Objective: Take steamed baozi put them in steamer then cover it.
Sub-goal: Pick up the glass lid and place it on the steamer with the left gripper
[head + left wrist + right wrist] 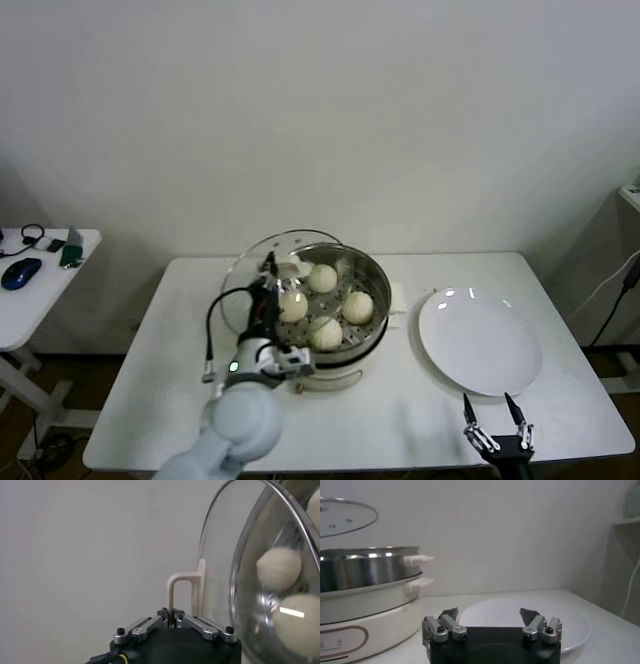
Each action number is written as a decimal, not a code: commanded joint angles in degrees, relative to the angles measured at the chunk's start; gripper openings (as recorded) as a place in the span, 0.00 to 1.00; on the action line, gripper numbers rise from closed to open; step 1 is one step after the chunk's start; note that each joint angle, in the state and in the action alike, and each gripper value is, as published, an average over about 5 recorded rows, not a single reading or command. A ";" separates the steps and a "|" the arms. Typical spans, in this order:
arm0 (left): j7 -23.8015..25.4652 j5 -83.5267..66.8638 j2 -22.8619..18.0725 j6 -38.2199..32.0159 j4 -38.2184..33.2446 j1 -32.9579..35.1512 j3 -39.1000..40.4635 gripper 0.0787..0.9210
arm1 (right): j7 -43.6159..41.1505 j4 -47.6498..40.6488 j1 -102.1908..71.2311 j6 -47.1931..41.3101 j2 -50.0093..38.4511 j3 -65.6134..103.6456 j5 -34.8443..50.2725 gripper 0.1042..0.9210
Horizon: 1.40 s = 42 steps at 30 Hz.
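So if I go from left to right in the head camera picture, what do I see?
Side table → blue mouse on it → glass lid held by the left gripper → steamer with four buns → white plate.

No readable text, label, brand, number or sign appears in any view. The panel outline on the steamer (pixel 350 630) base carries small marks, too faint to read.
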 commanded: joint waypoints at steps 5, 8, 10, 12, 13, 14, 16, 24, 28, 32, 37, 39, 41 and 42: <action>2.67 7.50 -8.67 2.56 9.68 -6.97 10.53 0.07 | 0.24 -1.13 0.34 1.47 -0.10 0.10 0.22 0.88; 2.92 9.22 -8.95 1.46 11.22 -6.54 10.08 0.07 | 0.17 -1.11 0.31 1.72 -0.21 0.10 0.62 0.88; 2.93 10.36 -9.10 0.83 12.17 -6.41 9.73 0.07 | 0.12 -1.09 0.27 1.90 -0.37 0.09 0.79 0.88; 2.78 10.97 -9.33 0.54 12.92 -6.39 9.43 0.07 | 0.03 -1.09 0.19 2.09 -0.51 0.03 0.87 0.88; 2.72 11.26 -9.45 0.42 13.21 -6.38 9.29 0.07 | -0.01 -1.11 0.14 2.15 -0.58 -0.03 0.88 0.88; 2.67 11.46 -9.55 0.36 13.47 -6.36 9.17 0.07 | -0.06 -1.13 0.08 2.24 -0.63 -0.10 0.88 0.88; 2.59 11.90 -9.72 0.24 13.96 -6.25 8.98 0.07 | -0.13 -1.19 -0.02 2.39 -0.72 -0.25 0.89 0.88; 2.57 15.40 -10.23 -0.99 15.60 -5.15 8.05 0.07 | -0.23 -1.50 0.13 2.81 -0.98 -0.50 1.06 0.88; 2.53 16.57 -10.54 -1.27 16.22 -5.03 7.32 0.07 | -0.27 -1.68 0.24 3.05 -1.19 -0.70 1.13 0.88; 2.46 17.44 -10.27 -1.69 16.67 -4.91 6.95 0.07 | -0.36 -1.88 0.49 3.10 -1.13 -0.93 1.12 0.88; 2.69 18.11 -10.16 -2.13 16.82 -4.44 6.78 0.07 | -0.56 -2.24 0.85 3.14 -0.90 -1.01 1.09 0.88; 2.96 17.96 -10.14 -2.16 16.62 -4.44 6.94 0.07 | -0.60 -2.31 0.89 3.14 -0.86 -1.02 1.10 0.88; 3.13 17.29 -10.04 -2.19 16.32 -4.60 7.17 0.07 | -0.61 -2.39 0.94 3.13 -0.83 -1.03 1.09 0.88; 3.18 16.74 -9.95 -2.16 16.13 -4.72 7.31 0.07 | -0.54 -2.42 0.95 3.12 -0.81 -1.05 1.09 0.88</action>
